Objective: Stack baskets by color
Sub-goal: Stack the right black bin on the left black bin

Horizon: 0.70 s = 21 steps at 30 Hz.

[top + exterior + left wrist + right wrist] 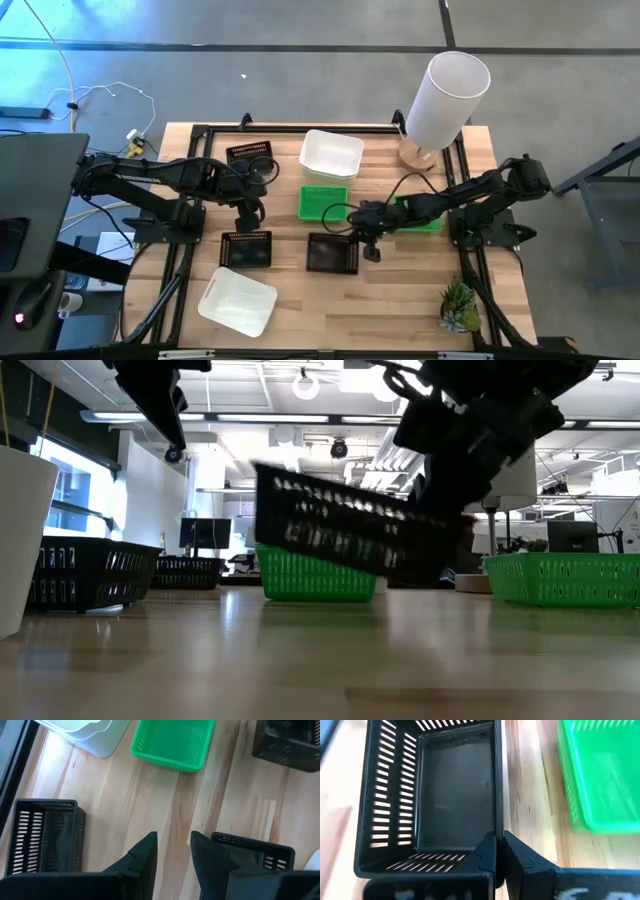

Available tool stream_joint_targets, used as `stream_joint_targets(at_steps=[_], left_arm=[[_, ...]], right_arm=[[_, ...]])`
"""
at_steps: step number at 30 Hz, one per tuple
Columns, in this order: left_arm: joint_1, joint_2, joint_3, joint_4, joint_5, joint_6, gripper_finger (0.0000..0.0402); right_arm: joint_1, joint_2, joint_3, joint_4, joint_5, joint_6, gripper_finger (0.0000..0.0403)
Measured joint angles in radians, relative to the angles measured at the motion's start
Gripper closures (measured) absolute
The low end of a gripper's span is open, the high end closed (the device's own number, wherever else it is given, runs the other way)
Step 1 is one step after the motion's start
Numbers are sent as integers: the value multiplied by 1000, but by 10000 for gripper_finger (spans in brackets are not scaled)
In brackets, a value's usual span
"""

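Three black slotted baskets show in the high view. One stands at the far left, one at the near left. The third is at the centre, with my right gripper shut on it. Two green baskets rest on their bases at mid table. A stack of nested white baskets sits at the far centre, a single one at the near left. My left gripper hangs open above bare wood between the two left black baskets, touching nothing. My right gripper pinches the centre black basket's right-hand side wall near a corner. One finger is inside the basket and the other outside. The fingers slant down from the table's right. In the low view the basket hangs tilted, clear of the table, its free end higher.
A tall white cylinder stands at the far right corner and a small potted plant at the near right. Bare wood lies along the near edge between the white basket and the plant.
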Motion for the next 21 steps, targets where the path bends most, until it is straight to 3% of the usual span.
stream_joint_targets(at_steps=[8,21], left_arm=[[-1,-61,0,-45,-7,-18,296],[-1,-223,0,-104,-52,-67,296]], right_arm=[[0,-1,112,1,24,-16,403],[-31,13,396,-216,160,-113,403]])
